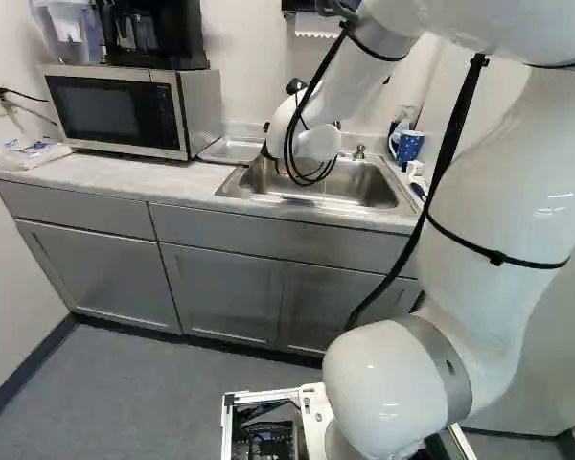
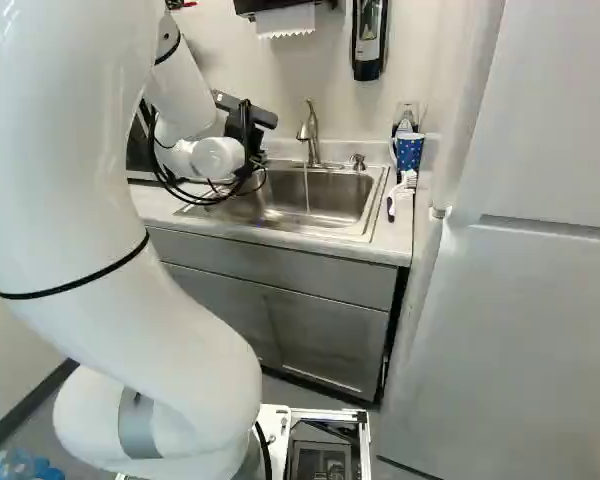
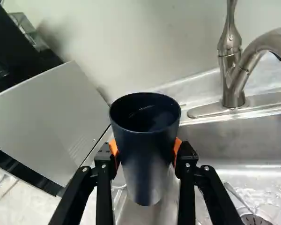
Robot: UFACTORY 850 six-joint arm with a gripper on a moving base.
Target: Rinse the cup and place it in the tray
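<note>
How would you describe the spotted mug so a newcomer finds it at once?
Start at the steel sink; past its right end in the right base view, before the fridge, is a strip of counter. At its far end stands the mug. It is blue with pale dots and a handle, unlike the plain dark cup in the jaws.

Can't make out any text, label, brand, number or sign, from twelve o'clock round to eleven.

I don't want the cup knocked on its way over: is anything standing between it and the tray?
Nothing visible stands between the cup and the tray; the microwave stands close beside the tray, opposite the sink.
</note>
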